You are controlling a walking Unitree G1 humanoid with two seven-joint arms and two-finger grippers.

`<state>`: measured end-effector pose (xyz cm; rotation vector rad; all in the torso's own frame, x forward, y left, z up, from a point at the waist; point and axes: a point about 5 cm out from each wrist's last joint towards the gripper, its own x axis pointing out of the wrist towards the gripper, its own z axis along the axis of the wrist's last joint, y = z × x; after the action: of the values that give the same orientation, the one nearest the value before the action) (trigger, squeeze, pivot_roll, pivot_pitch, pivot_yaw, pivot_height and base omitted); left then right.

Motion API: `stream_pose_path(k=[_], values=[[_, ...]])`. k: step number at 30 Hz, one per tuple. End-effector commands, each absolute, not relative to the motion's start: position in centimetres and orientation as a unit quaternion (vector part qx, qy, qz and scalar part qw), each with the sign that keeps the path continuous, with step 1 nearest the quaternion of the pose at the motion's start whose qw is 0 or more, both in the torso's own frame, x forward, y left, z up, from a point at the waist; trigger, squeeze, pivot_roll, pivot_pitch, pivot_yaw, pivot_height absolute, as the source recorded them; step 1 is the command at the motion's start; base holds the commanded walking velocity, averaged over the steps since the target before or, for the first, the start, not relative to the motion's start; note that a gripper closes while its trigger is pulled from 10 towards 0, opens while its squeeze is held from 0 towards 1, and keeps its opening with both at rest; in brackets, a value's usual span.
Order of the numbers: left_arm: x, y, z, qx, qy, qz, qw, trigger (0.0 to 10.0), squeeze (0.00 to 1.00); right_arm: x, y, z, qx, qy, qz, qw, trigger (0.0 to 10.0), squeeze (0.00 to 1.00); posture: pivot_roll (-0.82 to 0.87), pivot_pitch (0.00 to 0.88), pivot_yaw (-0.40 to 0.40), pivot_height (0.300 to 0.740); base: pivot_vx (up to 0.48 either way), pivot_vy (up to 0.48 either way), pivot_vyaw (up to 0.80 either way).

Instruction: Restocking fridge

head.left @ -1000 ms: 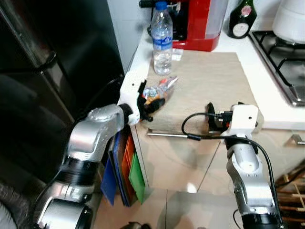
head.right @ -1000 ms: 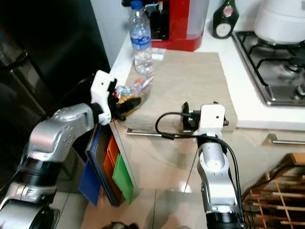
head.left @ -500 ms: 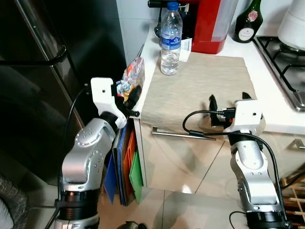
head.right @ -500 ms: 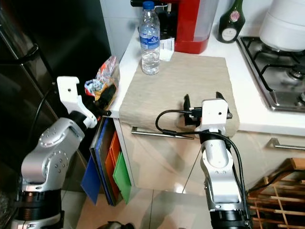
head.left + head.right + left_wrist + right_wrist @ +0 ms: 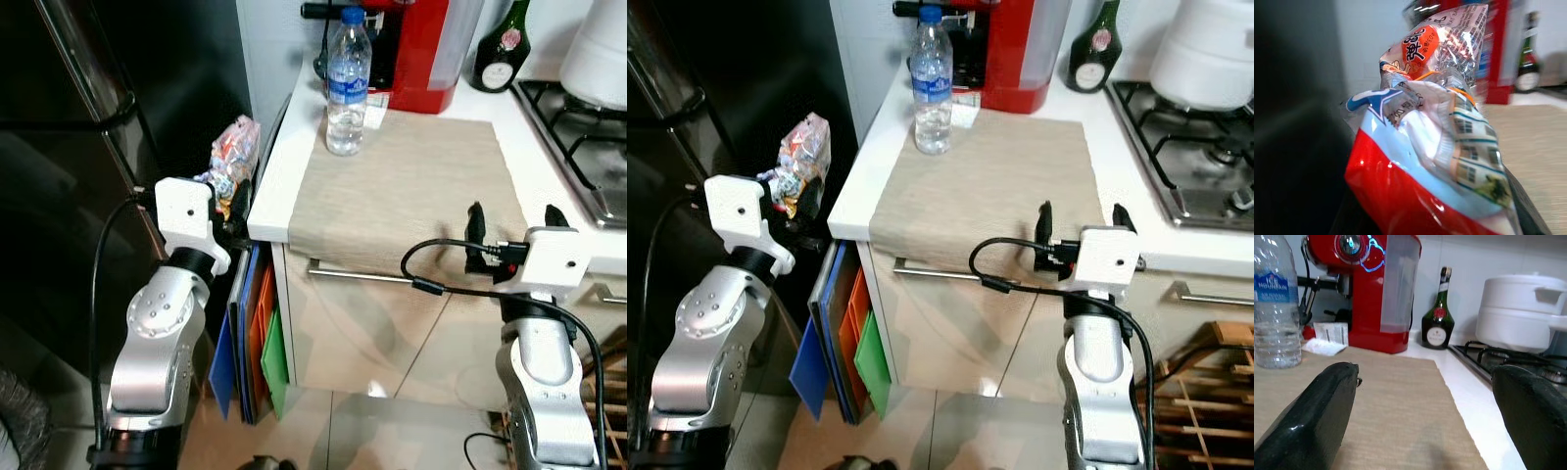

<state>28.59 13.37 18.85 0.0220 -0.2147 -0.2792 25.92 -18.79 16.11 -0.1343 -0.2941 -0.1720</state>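
Currently the left gripper (image 5: 231,201) is clamped on a snack packet (image 5: 227,157), held off the table (image 5: 284,162) edge at its 9 o'clock, beside the dark fridge (image 5: 69,176). Right gripper (image 5: 511,223) fingers stand apart over the beige mat (image 5: 411,186).

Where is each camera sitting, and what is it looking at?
Left and right eye views: on the head, looking down at the counter, both silver arms, the snack bag in the left gripper.
Left wrist view: on the left wrist, looking along the snack bag.
Right wrist view: on the right wrist, looking between the right gripper's fingers across the mat.
Shared: the water bottle shows in the eye views and the right wrist view.
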Motion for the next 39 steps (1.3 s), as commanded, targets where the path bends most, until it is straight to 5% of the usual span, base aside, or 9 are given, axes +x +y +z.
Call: stream_pose_path(k=[1, 12, 39], values=[[28.8, 12.2, 19.4, 0.008, -0.114, -0.173, 0.978, 10.0, 0.0, 26.3, -18.8, 15.9, -0.069, -0.134, -0.083, 0.985, 10.0, 0.0, -0.1, 0.0, 0.068, 0.74, 0.0, 0.0, -0.57], [28.9, 12.0, 18.2, -0.021, -0.091, -0.157, 0.983, 10.0, 0.0, 27.2, -17.4, 15.8, -0.082, -0.124, -0.035, 0.988, 10.0, 0.0, -0.11, 0.0, 0.057, 0.74, 0.0, 0.0, -0.33], [29.4, 11.9, 17.3, -0.038, -0.07, -0.127, 0.989, 10.0, 0.0, 27.9, -17.4, 14.5, -0.068, -0.083, -0.016, 0.994, 10.0, 0.0, -0.12, 0.0, 0.057, 0.74, -0.36, 0.0, 0.0]])
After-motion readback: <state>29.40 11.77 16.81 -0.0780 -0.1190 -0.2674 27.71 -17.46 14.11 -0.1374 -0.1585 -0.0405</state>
